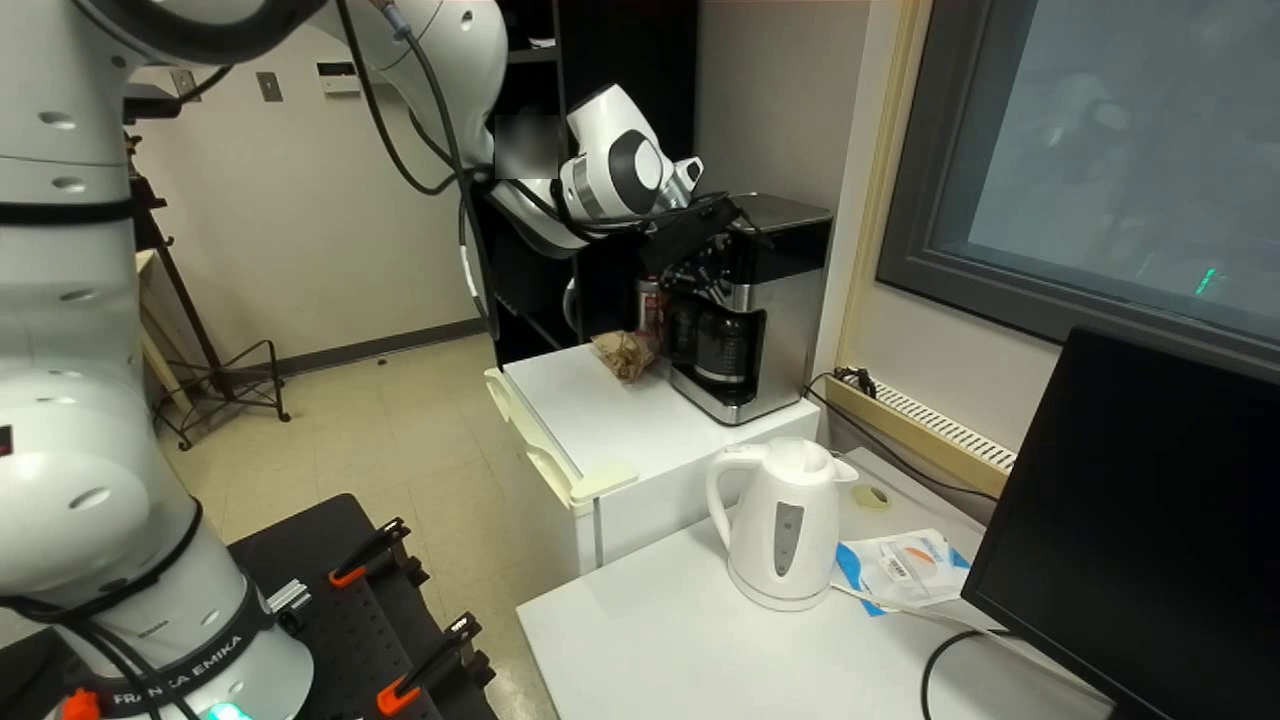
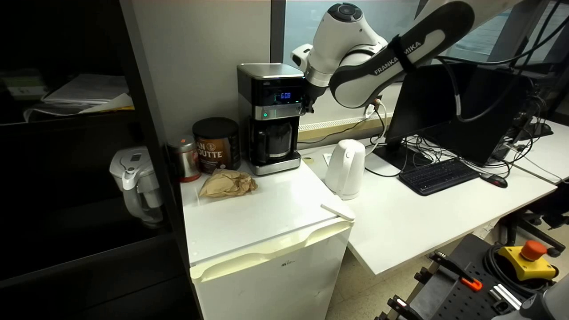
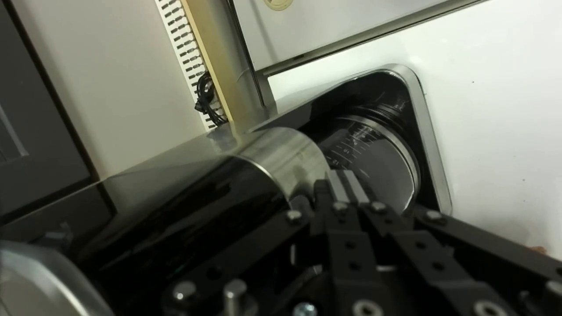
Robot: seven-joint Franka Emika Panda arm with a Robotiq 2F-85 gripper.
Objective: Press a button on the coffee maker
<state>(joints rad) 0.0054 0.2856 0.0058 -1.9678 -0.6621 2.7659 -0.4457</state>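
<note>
1. I've got the coffee maker (image 2: 270, 116) standing upright on top of the white fridge (image 2: 262, 218), at the back near the wall (image 2: 204, 53), a dark can (image 2: 217, 151) just beside it.
2. Its long axis runs straight up, and I see its front facing the fridge's handled edge.
3. Now the look of it: black boxy body, brushed silvery top, a silvery band (image 2: 279, 111) across the front, silvery edging round the base.
4. Blue digits glow on the display (image 2: 285, 95), I read 6:08, and a green light (image 2: 265, 114) shines on the band.
5. A dark carafe (image 2: 279, 140) sits in the front recess, pale scale marks on its glass in my wrist view.
6. My gripper (image 3: 348, 186) is clenched, its 2 fingertips (image 3: 337, 186) together, right by the band at the front; whether they touch it, I can't tell from here.
</note>
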